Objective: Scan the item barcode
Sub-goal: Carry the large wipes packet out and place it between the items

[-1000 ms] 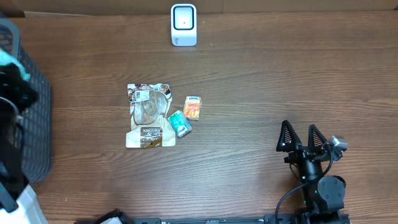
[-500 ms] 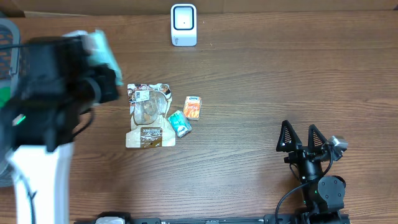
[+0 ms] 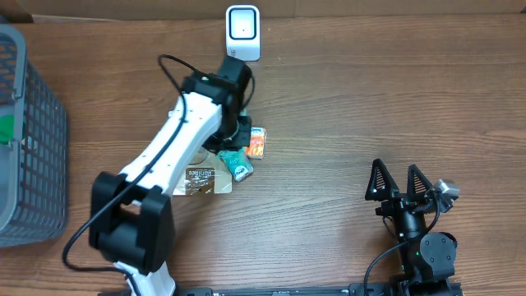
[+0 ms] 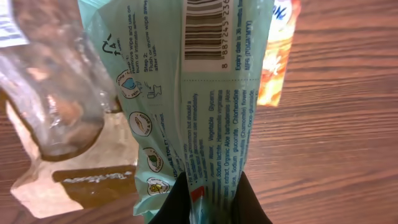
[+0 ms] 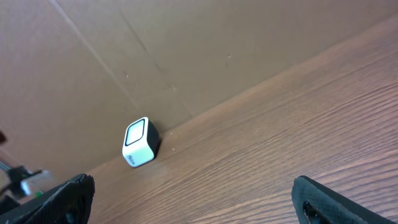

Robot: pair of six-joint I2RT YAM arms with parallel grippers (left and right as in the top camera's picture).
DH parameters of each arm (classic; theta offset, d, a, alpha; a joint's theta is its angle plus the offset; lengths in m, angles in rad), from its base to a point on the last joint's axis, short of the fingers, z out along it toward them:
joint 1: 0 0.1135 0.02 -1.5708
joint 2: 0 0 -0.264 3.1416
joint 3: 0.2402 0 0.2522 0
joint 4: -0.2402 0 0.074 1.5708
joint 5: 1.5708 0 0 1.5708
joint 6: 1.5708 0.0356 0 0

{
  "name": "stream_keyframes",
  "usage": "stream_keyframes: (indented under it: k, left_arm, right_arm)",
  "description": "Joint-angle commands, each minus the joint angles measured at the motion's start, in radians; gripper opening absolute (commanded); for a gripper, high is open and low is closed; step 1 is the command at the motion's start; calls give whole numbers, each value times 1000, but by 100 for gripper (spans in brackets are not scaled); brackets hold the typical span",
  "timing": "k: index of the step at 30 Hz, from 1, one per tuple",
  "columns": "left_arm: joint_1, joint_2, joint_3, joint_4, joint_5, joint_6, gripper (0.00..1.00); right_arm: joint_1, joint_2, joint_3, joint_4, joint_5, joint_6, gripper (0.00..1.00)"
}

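My left gripper (image 4: 211, 199) is shut on the bottom edge of a pale teal wipes packet (image 4: 211, 93), whose barcode (image 4: 208, 31) faces the wrist camera. In the overhead view the left gripper (image 3: 234, 136) hangs over the pile of items and the arm hides most of the held packet. The white scanner (image 3: 242, 33) stands at the table's far edge, beyond the left gripper, and also shows as the scanner (image 5: 140, 142) in the right wrist view. My right gripper (image 3: 403, 182) rests open and empty at the front right.
A brown pouch (image 3: 197, 179) with a clear window, a small teal packet (image 3: 238, 167) and an orange packet (image 3: 256, 144) lie on the table under the left arm. A grey mesh basket (image 3: 29, 140) stands at the left edge. A cardboard wall backs the table.
The left arm has swung from the basket at the left to above the pile near the scanner, carrying the teal packet. The right arm has not moved.
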State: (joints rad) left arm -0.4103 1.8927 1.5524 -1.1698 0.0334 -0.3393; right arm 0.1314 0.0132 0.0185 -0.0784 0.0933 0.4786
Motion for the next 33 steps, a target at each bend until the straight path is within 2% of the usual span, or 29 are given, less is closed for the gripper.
stream_keyframes:
  k: [1,10,24,26,28,29,31,33]
  left_arm:
    - [-26,27,3,2,-57,-17,4]
    - [-38,32,-3,8,-97,-17,4]
    - [-38,32,-108,61,-96,-17,4]
    - [-38,32,-112,64,-95,-17,21]
    - [-38,32,-112,66,-93,-15,56]
    - [-38,31,-106,56,-93,7,58]
    - [-7,27,0,-77,-101,26,54]
    - [27,18,182,-211,-112,26,51]
  right_arm:
    - [-2,-3,-10,5,2,-4,100]
    - [-2,-3,-10,5,2,-4,100]
    - [-2,-3,-10,5,2,-4,100]
    - [-2,-3,-10,5,2,-4,100]
    - [-2,-3,-10,5,2,-4,100]
    - [-2,-3,-10,5,2,-4,100]
    - [-2,-3,-10,5,2,-4,100]
    - [-2,-3,-10,5,2,-4,100]
